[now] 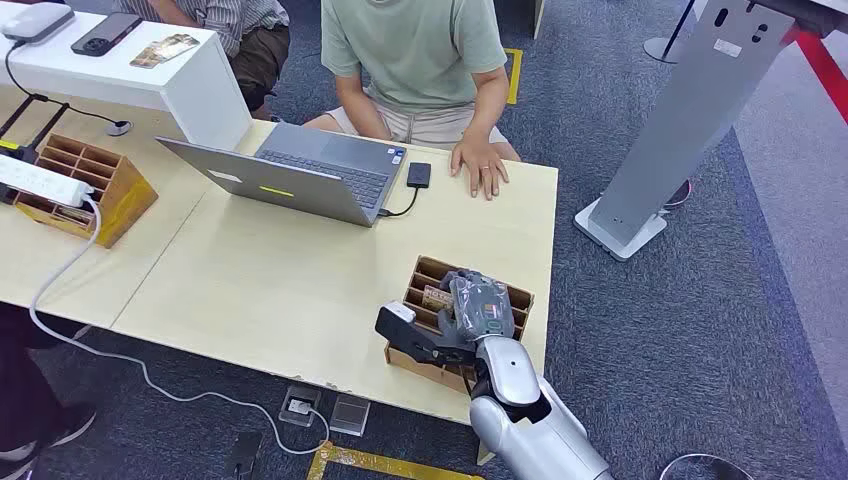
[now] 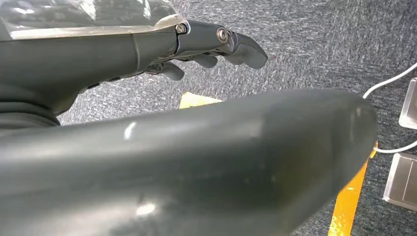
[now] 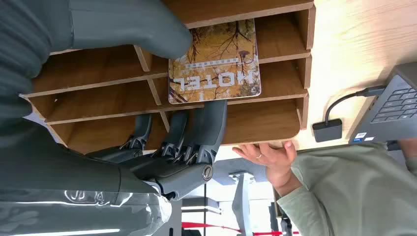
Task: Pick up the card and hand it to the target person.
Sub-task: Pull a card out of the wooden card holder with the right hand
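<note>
The card [image 3: 214,59], printed HOTEL over autumn trees, stands in a slot of the wooden organizer [image 3: 275,118] at the table's near edge. In the head view a bit of the card [image 1: 437,297] shows in the organizer [image 1: 515,300] just left of my right hand [image 1: 465,315]. That right hand [image 3: 162,162] hovers over the slots, thumb on one side of the card and fingers [image 3: 206,123] on the other, with nothing gripped. A person in a green shirt [image 1: 415,50] sits across the table, one hand [image 1: 482,165] flat on it. My left hand [image 2: 98,54] hangs above the carpet, holding nothing.
An open laptop [image 1: 300,175] with a small black adapter [image 1: 419,173] sits between the organizer and the person. A second wooden organizer [image 1: 95,185] with a power strip stands at far left. A grey stand [image 1: 690,120] rises on the carpet to the right.
</note>
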Tool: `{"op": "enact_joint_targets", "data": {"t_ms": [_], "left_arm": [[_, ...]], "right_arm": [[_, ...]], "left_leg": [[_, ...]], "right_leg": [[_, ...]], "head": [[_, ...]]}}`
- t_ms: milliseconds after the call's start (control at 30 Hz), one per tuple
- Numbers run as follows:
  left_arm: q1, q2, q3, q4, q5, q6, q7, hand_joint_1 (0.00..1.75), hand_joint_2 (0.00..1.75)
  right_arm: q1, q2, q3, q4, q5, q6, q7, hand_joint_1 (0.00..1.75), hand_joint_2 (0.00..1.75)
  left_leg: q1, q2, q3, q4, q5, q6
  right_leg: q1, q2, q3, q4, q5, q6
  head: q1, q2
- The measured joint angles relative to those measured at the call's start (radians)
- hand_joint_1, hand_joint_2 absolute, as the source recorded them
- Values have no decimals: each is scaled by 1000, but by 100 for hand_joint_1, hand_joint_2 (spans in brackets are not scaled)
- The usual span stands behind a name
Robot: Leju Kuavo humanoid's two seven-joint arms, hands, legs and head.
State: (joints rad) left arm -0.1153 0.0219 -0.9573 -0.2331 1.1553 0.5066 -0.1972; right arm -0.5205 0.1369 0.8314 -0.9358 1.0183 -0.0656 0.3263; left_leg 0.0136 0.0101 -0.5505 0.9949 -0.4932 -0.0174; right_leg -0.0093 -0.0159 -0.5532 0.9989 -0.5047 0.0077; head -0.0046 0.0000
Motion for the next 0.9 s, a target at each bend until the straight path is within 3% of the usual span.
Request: {"op": "enact_joint_targets", "data": {"t_ms": [133, 333, 567, 900], "left_arm": [[0, 1, -3, 0, -2, -1, 0, 0, 0], [0, 1, -4, 0, -2, -4, -2, 0, 0], [0, 2, -4, 0, -2, -10, -4, 0, 0], [0, 4, -4, 0, -3, -12, -5, 0, 0]], "right_arm": [[0, 0, 0, 0, 2, 2, 3, 103, 175], [0, 0, 0, 0, 0, 1, 4, 122, 175], [0, 0, -2, -2, -11, -6, 0, 110, 175], [3, 0, -13, -10, -25, -8, -5, 120, 175]], "left_leg": [[0, 0, 0, 0, 0, 0], [0, 0, 0, 0, 0, 0], [0, 0, 0, 0, 0, 0], [0, 0, 0, 0, 0, 0]], "right_leg": [[0, 0, 0, 0, 0, 0], [0, 0, 0, 0, 0, 0], [0, 0, 0, 0, 0, 0], [0, 0, 0, 0, 0, 0]], "head": [[0, 0], [0, 0], [0, 0], [0, 0]]}}
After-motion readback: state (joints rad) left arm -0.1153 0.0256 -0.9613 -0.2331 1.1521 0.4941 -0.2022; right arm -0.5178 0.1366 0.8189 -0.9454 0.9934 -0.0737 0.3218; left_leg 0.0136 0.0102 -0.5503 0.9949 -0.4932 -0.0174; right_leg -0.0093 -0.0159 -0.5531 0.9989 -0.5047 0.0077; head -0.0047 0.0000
